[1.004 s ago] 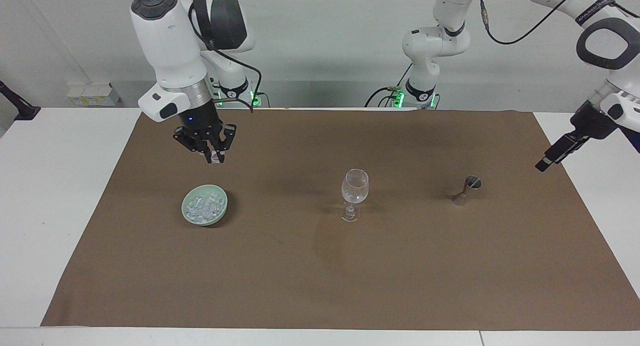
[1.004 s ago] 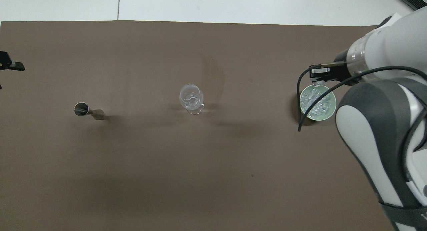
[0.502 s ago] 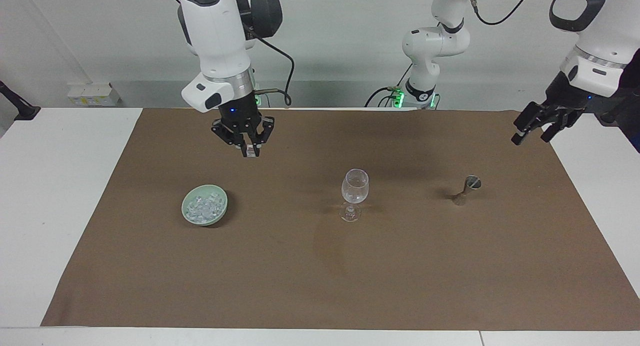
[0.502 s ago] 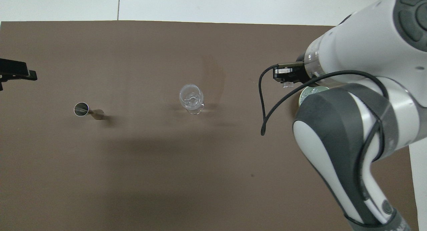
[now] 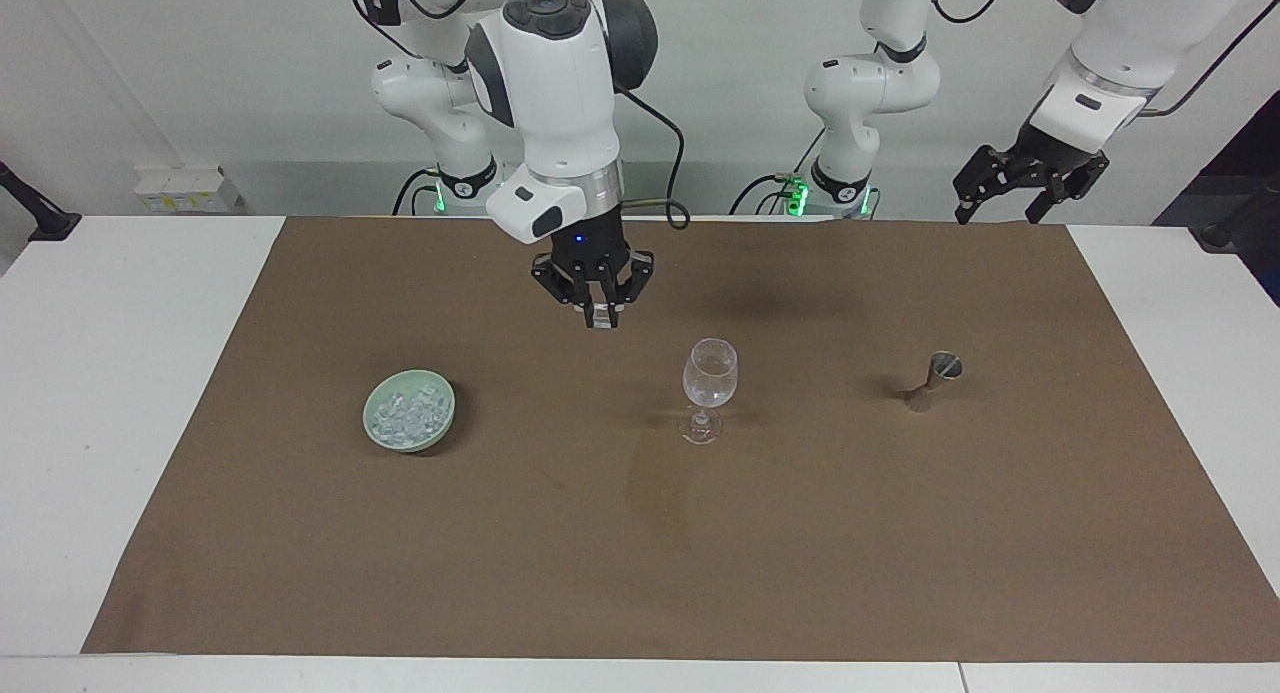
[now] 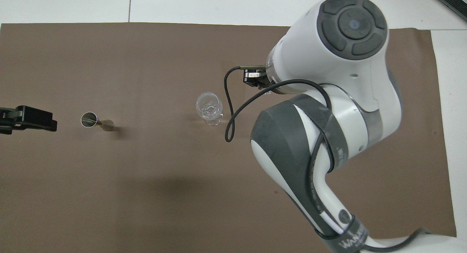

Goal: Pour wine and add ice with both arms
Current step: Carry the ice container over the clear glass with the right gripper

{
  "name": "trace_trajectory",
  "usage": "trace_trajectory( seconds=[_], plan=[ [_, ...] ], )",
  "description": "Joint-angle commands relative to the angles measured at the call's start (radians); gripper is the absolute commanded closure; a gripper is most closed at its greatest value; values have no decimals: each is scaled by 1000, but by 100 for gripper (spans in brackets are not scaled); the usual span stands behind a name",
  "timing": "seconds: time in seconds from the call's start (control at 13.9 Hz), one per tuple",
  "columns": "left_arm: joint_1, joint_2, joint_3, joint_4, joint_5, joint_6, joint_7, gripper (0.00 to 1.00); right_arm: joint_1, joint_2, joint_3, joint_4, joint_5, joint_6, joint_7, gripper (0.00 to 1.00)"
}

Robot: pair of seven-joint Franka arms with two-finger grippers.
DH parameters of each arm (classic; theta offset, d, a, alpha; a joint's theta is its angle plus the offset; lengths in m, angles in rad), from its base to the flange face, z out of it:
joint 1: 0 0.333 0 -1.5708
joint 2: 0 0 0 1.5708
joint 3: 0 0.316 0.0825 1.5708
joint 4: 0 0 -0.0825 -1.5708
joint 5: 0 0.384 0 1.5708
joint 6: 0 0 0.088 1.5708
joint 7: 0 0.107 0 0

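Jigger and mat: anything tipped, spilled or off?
The metal jigger stands upright, toward the left arm's end of the mat. A faint darker stain marks the brown mat, farther from the robots than the upright wine glass. Nothing else stands out.

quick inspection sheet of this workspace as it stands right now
surface: brown mat on a white table.
job's things: green bowl of ice toward the right arm's end; empty wine glass upright mid-mat; metal jigger toward the left arm's end.
clutter: nothing seen.
grippers: right tool up over the mat between bowl and glass, shut on an ice cube; left tool raised, open, empty.
cables: black cable looping off the right wrist.
surroundings: white wall, small white box by it.
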Motion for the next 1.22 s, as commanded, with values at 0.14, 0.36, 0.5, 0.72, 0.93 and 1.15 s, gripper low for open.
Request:
trace_trajectory(
  seconds=[0.14, 0.36, 0.5, 0.72, 0.93, 1.15],
  plan=[
    [6, -44, -4, -69, 19, 15, 57, 0, 28, 54, 35, 63, -5, 42, 87, 100],
    [11, -47, -1, -77, 16, 18, 60, 0, 59, 104, 33, 66, -5, 138, 141, 100],
    [8, -44, -2, -72, 13, 20, 56, 0, 78, 142, 35, 78, -5, 186, 167, 100],
    [-5, -42, 7, -69, 11, 20, 56, 0, 110, 181, 33, 80, -5, 255, 210, 100],
    [-6, -42, 10, -65, 11, 18, 56, 0, 131, 179, 33, 67, -16, 258, 229, 100],
    [11, -48, 12, -37, 11, 15, 54, 0, 133, 170, 33, 47, -43, 249, 230, 100]
  ],
)
